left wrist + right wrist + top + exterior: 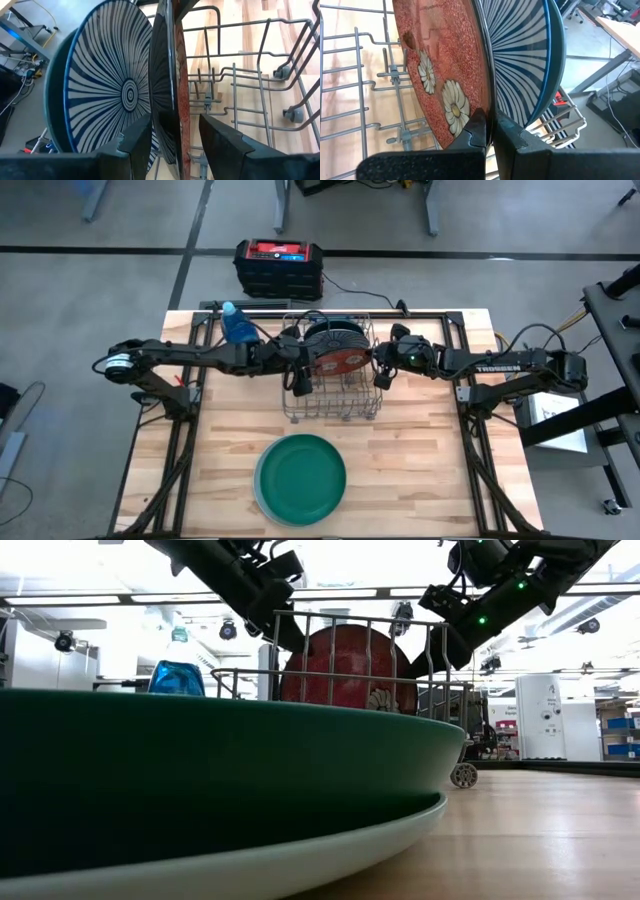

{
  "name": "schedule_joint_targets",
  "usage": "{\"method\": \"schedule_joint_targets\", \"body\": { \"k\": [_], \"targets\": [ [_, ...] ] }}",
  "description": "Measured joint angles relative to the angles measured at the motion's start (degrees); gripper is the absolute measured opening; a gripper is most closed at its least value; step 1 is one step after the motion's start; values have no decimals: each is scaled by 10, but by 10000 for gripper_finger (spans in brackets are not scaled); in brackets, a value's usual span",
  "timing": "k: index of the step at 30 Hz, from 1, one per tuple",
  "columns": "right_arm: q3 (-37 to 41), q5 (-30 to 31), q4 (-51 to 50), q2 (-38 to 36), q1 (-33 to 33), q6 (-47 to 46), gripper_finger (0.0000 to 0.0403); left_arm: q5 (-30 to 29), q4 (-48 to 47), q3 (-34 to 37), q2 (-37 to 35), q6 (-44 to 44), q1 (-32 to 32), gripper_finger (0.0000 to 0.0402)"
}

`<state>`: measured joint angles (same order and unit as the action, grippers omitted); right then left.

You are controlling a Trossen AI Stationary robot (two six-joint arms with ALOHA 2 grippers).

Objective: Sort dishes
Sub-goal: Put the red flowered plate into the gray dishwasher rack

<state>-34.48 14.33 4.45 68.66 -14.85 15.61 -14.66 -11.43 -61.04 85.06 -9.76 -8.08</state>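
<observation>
Green plate (200, 770) foremost, red plate (445, 75) pinched by right gripper (490, 131), straddled by open left gripper (175, 137)

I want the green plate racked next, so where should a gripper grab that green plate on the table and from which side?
Probably its raised rim, approached from above with one finger inside. The green plate lies flat on a paler plate, so low side access looks blocked.

Light wooden table (420, 470) with wire rack (332, 395), blue bottle (237, 326), stacked green plates (300, 478)
</observation>
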Motion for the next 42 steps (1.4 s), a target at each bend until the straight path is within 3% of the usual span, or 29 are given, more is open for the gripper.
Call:
{"method": "schedule_joint_targets", "body": {
  "k": [29,36,42],
  "targets": [
    [0,-3,0,0,0,-6,0,13,0,3,4,-1,-3,155],
    [0,-9,3,0,3,-5,0,8,26,3,44,-3,-11,154],
    [0,-12,5,0,4,-5,3,-9,35,3,68,-5,-11,124]
  ]
}}
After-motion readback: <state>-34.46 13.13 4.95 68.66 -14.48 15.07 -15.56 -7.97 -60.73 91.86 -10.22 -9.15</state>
